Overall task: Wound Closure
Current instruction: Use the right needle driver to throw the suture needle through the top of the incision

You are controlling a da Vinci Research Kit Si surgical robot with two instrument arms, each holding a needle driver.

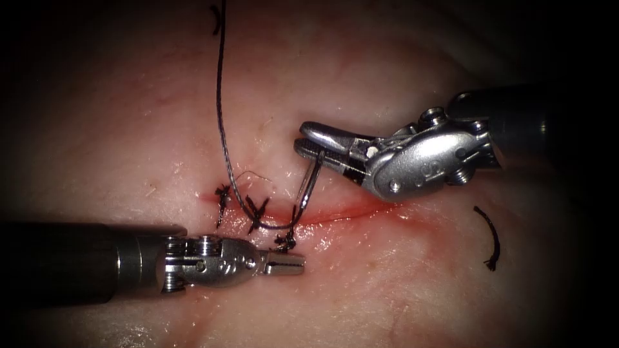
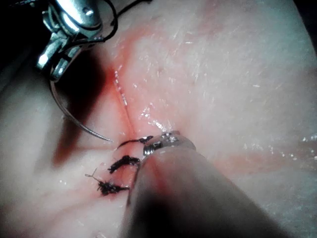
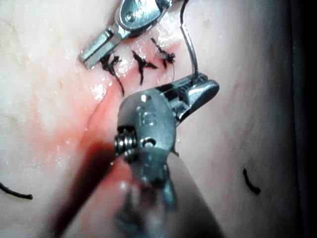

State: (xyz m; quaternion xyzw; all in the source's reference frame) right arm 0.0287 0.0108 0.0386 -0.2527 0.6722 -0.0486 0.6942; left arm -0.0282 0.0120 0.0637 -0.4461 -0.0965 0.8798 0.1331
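Right tool (image 1: 314, 147): shaft enters from right, wrist bent, jaws point left, clamped on needle (image 1: 311, 185) near its rear end, above cut (image 1: 335, 214). Seen again in right wrist view (image 3: 198, 91), jaws closed.
Left tool (image 1: 287, 264): shaft lies level, entering from left, below cut; jaws together, straight in line with shaft, holding nothing.

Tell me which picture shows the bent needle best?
The left wrist view: the needle hangs bare from the right gripper, its whole curve and tip showing. The endoscope and right wrist views show it shorter.
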